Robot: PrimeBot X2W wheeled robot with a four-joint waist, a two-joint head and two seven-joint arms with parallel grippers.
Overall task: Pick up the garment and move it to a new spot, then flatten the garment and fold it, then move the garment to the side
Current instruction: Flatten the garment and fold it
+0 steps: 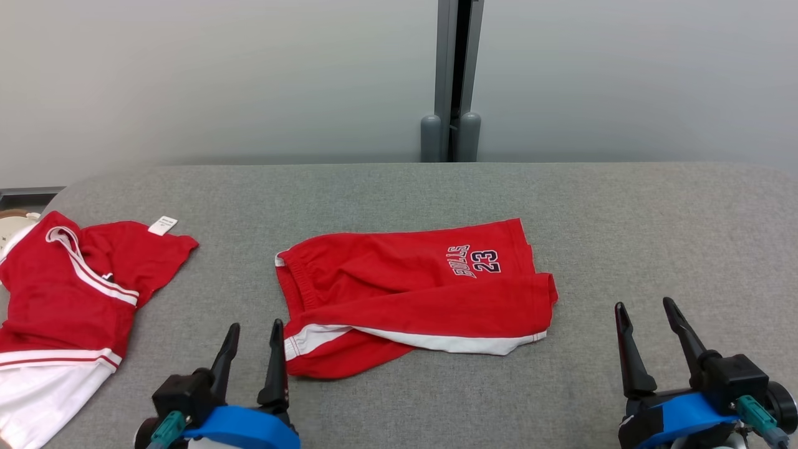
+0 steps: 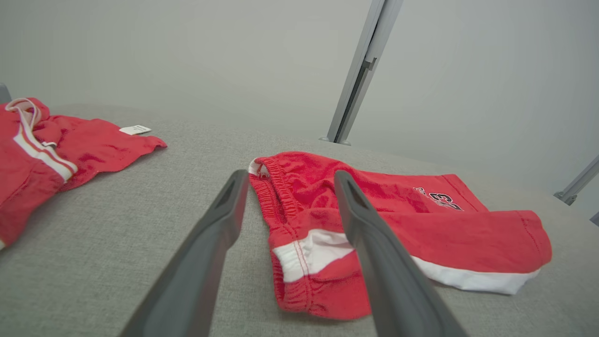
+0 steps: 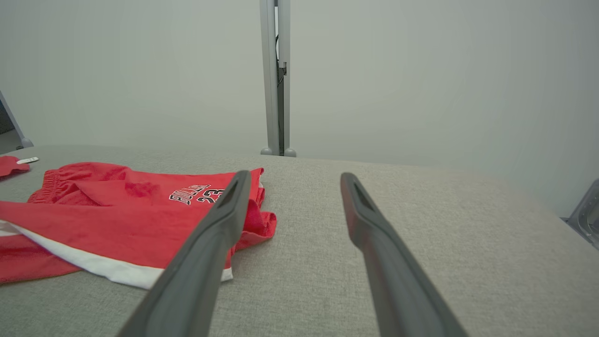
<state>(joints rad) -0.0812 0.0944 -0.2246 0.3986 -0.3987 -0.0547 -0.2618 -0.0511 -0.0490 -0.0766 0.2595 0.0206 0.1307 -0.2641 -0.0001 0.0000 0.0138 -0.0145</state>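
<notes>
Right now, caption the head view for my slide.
Folded red shorts printed BULLS 23 lie on the grey fabric table between the open left end effector and right end effector.

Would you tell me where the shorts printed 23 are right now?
In the head view the shorts lie central on the table, just ahead of the left gripper, the jersey to their left.

Left gripper [image 1: 255, 324], two long dark tapered fingers: I read it as open, fingers spread, pointing forward and leaning slightly right, low at my lower left. Right gripper [image 1: 643, 304], same build: fingers spread too, leaning slightly left, at lower right. Each sits on a black wrist block [image 1: 181, 396] with a blue band [image 1: 240, 430].
</notes>
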